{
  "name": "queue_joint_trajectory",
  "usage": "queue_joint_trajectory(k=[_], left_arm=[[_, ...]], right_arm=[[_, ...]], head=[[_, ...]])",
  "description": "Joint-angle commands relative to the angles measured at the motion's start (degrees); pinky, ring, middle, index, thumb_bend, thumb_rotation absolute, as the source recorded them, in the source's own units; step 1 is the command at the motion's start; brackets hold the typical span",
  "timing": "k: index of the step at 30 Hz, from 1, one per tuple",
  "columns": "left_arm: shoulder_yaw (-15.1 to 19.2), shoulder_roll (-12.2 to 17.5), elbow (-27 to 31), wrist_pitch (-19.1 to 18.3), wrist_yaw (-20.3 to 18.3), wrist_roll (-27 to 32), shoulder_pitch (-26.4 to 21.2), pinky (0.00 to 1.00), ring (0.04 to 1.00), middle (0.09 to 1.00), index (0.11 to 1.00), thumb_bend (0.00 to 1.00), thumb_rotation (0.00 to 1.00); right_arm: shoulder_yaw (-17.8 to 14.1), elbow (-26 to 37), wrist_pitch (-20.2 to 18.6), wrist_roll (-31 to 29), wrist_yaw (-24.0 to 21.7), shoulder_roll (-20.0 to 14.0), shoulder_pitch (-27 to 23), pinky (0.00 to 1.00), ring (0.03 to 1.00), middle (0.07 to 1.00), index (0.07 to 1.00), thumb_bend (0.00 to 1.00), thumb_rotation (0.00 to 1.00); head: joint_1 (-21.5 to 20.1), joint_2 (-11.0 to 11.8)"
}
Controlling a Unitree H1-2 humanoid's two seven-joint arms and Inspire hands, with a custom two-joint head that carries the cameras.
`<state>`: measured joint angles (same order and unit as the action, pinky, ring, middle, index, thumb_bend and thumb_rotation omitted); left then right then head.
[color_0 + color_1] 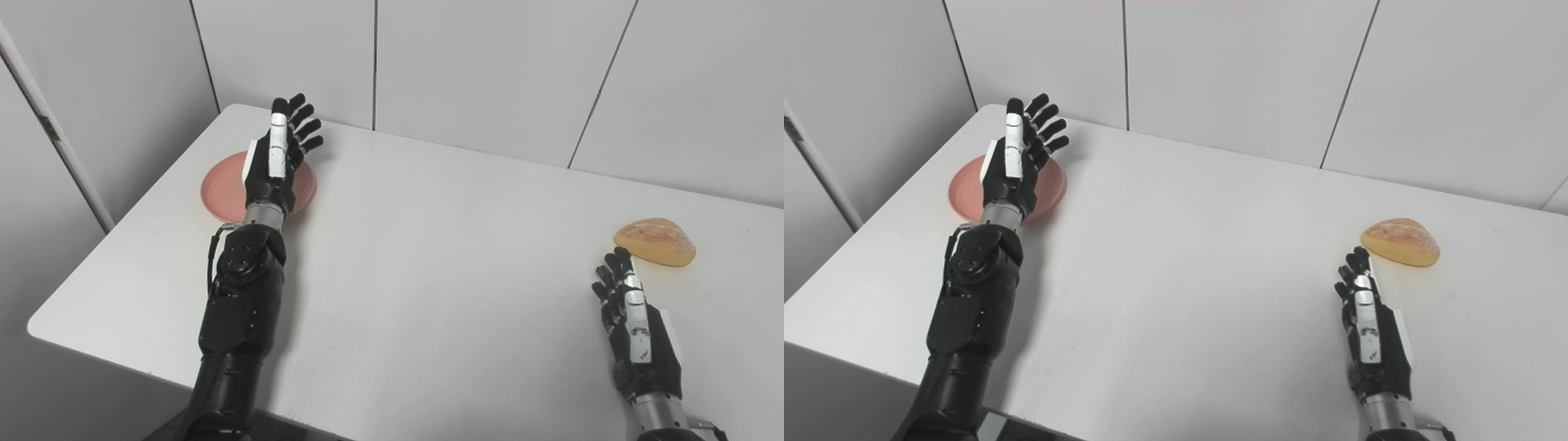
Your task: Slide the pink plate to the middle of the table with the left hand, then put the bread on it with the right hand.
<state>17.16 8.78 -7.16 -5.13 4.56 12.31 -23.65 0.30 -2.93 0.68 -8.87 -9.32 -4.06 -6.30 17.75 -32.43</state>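
Left eye view: no brand, label or writing can be read on anything. A white table (429,257) with a smooth matt top and a rounded far-left corner stands against pale wall panels (490,67) split by thin dark seams. The plate (217,190), pink, round and shallow, lies near the table's far-left corner, well away from the middle. The left hand (278,156), black with a silver strip along its back, is stretched over the plate, fingers straight and spread, holding nothing; it and its arm cover the plate's middle, and whether the palm touches the plate cannot be told. The bread (655,242), a golden, domed roll with a pale dusted crust, lies on the table's right side. The right hand (634,324) rests near the front-right edge, fingers extended and loosely apart, empty, its fingertips just beside the bread's near-left end.

Right eye view: the same layout, seen a little from the right. The plate (964,196) shows pink on both sides of the left hand (1017,159). The bread (1399,242) sits just beyond the right hand (1366,331), with no clear strip of table (1182,257) showing between fingertips and crust
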Motion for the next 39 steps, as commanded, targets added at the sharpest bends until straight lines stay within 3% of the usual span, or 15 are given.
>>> queue_joint_trajectory(k=[1,20,39], left_arm=[[-0.15,1.44,0.96,1.34,0.26,-0.59,-3.30,0.82,0.849,0.881,0.850,0.85,1.00],[4.25,10.14,-8.55,4.87,1.74,-0.96,-6.97,0.81,0.816,0.831,0.821,0.91,1.00],[4.64,16.99,-17.96,7.04,0.29,-0.93,-6.89,0.87,0.840,0.844,0.855,0.90,1.00]], right_arm=[[-0.32,-0.11,2.67,-0.43,-0.72,-0.38,0.30,1.00,1.000,1.000,1.000,0.63,0.98],[-0.94,-0.38,3.89,-1.27,-1.42,-1.25,0.52,1.00,1.000,1.000,1.000,0.59,0.98],[-0.18,-0.40,5.42,-0.24,-2.01,-1.82,0.81,1.00,1.000,1.000,1.000,0.58,0.99]], head=[[0.14,0.08],[2.64,0.72],[3.09,0.79]])
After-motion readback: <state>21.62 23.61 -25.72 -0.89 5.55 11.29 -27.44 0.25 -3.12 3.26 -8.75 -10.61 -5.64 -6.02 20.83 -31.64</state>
